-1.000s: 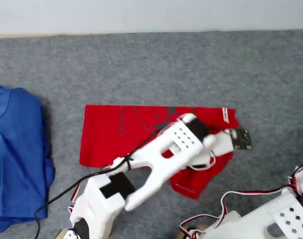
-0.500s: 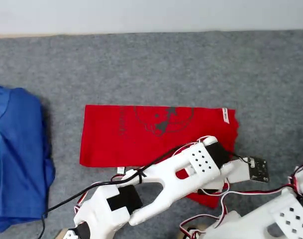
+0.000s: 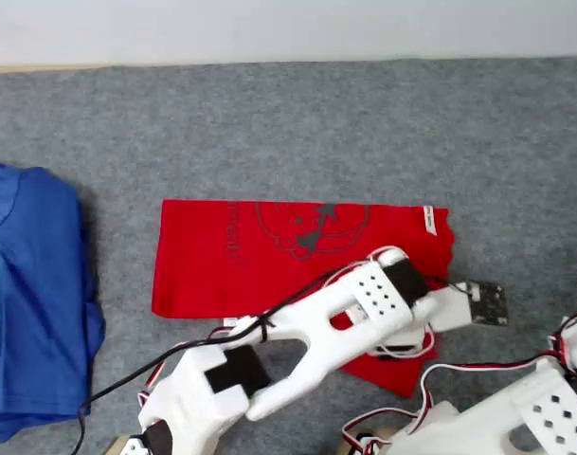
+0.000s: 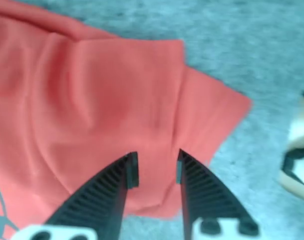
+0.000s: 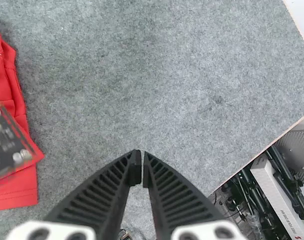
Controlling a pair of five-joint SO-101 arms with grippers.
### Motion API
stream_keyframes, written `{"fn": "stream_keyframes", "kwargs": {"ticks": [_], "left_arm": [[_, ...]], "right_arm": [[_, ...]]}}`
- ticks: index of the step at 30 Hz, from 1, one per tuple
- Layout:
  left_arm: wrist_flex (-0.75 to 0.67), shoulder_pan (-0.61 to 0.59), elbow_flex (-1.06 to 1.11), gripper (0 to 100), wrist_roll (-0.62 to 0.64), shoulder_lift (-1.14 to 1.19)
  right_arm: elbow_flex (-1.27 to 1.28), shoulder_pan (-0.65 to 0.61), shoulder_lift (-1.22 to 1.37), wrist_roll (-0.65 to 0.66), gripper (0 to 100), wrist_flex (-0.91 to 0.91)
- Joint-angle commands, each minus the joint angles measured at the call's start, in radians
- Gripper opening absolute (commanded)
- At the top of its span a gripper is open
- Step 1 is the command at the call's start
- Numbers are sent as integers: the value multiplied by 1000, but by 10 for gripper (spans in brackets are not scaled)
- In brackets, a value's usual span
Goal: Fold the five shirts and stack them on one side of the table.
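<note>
My left gripper is spread, with a clear gap between its two dark ribbed fingers. It hangs over the red shirt, close to one of that shirt's corners. I cannot tell whether the tips touch the cloth. The cloth beneath is wrinkled, one layer lying over another, and a pointed flap sticks out onto the grey surface.

My right gripper is pressed together, with only a thin slit between its fingers. It is over bare surface, well away from the red shirt's edge. The small circuit board on my left wrist lies over that edge.

In the high view, my left arm lies slanted across the near half of the red shirt, its wrist over the shirt's near corner on my right arm's side. The shirt lies flat as a long rectangle in the middle of the surface, with a dark print on top and a white label at its far corner. My right arm sits nearer than the shirt and apart from it. A pile of blue shirts lies well apart from the red shirt, on my left arm's side, at the edge of the surface.
</note>
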Motion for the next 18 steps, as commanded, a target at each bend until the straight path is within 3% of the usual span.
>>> {"fn": "stream_keyframes", "kwargs": {"ticks": [1,7,13,18], "left_arm": [[-29,-25,-35,137,2,9],[-31,-25,-35,132,2,29],[-37,-25,-35,2,2,29],[-6,-28,-47,3,2,9]], "right_arm": [[-3,8,-8,9,9,42],[55,5,-15,9,9,41],[55,5,-15,9,9,41],[55,5,-15,9,9,41]]}}
